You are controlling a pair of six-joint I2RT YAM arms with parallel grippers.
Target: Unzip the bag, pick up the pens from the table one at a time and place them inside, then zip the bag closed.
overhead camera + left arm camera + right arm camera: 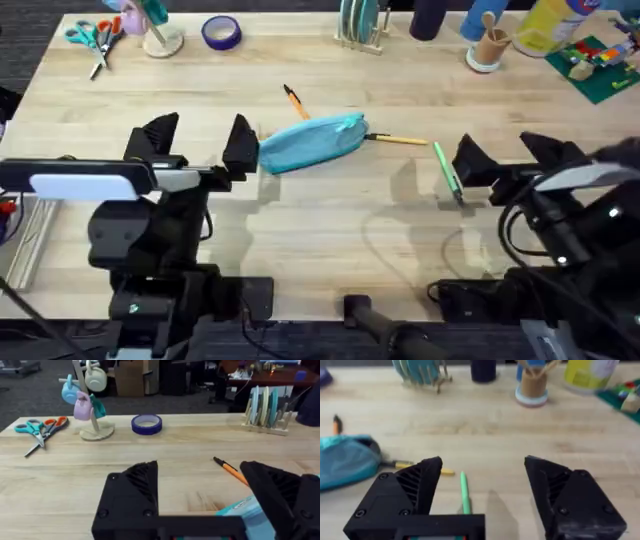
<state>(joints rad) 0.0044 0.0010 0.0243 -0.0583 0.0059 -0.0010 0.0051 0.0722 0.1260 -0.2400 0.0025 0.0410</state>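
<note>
Your bag (312, 143) lies mid-bench (330, 230), a soft teal fabric oval that will sag and slide; pin one end and pinch the zipper pull. Left tool (197, 142) gapes wide at its 9 o'clock end, not touching. Right tool (508, 160) stands spread beside the green pen (447, 172). Orange pen (294, 101) sits at the bag's 11, yellow pen (398, 139) at 3. They're slim, stiff, slick plastic; grip mid-shaft.

Left gripper (200, 140): we see bare table (330, 230) ahead, bag (312, 143) near one finger.
Right gripper (505, 160): green pen (447, 172) just beside one finger.
</note>
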